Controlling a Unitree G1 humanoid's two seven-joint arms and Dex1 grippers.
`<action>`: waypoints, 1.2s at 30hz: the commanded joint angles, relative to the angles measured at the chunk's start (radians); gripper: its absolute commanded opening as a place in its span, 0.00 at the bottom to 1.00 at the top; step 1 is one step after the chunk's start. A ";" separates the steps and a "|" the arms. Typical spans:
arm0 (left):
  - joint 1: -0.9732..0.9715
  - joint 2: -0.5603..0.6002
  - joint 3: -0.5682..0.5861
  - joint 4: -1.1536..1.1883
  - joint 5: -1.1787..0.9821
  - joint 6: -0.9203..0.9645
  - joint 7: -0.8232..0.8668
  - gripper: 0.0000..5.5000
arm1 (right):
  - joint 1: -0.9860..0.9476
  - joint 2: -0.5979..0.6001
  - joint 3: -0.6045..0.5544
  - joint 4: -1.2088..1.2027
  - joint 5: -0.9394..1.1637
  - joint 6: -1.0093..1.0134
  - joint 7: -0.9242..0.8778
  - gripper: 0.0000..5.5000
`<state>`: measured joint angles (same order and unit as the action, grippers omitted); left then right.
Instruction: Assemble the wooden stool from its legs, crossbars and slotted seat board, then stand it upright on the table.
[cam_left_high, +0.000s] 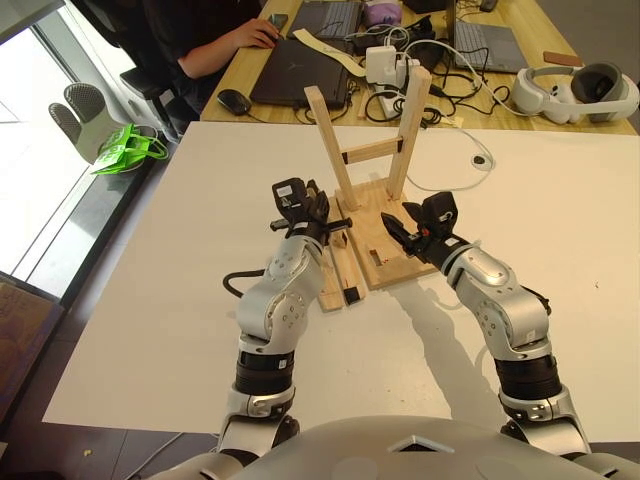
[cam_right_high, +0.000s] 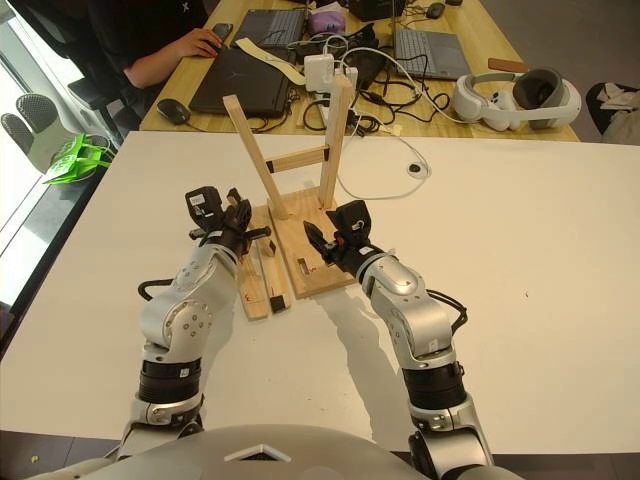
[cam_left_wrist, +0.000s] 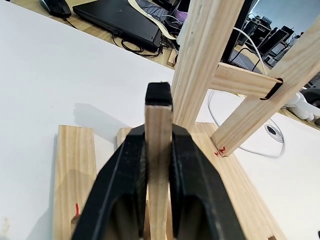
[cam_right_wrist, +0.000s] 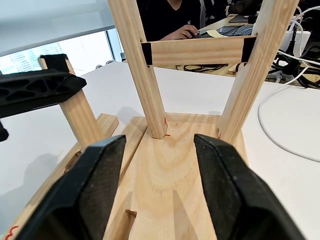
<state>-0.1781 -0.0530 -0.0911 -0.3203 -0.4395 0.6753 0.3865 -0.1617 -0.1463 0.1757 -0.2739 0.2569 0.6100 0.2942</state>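
The slotted seat board (cam_left_high: 375, 212) lies flat on the white table (cam_left_high: 520, 200), just above the centre of the left eye frame. Two legs stand up out of it: one (cam_left_high: 330, 145) leans toward the upper left, the other (cam_left_high: 410, 130) rises nearly straight to its right. A short crossbar (cam_left_high: 372, 151) with dark ends joins them partway up. The left jaws sit at the board's left edge, closed tight on a slim wooden bar (cam_left_wrist: 159, 120) with a black cap on its top end. The bar runs up between the two fingers (cam_left_wrist: 120, 190) and stands close to the nearer leg. Its lower end is hidden behind the jaws. The right jaws hover low over the right half of the board. They are partly open with nothing between them, and both legs and the crossbar show through the gap in the right wrist view. Two more loose pieces lie flat on the table just left of the board, below the left jaws: a pale slat (cam_left_high: 332, 285) and a narrower bar (cam_left_high: 350, 278) with a black end. A white cable (cam_left_high: 470, 165) loops on the table right of the legs.
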 joint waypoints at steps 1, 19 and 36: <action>0.032 0.015 -0.003 -0.061 0.044 0.074 -0.008 0.07 | 0.005 -0.002 -0.004 -0.008 -0.008 0.009 -0.006 0.46; -0.024 0.022 0.154 -0.162 0.095 0.149 -0.098 0.07 | 0.010 0.005 0.000 -0.009 -0.017 0.008 -0.007 0.46; -0.061 -0.079 0.200 -0.225 -0.195 0.308 -0.034 0.07 | -0.120 0.026 0.123 0.122 0.014 -0.051 0.142 0.46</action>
<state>-0.2817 -0.0844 0.1428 -0.5318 -0.6225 0.9464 0.3641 -0.2318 -0.1460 0.2923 -0.2108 0.3029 0.5941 0.4508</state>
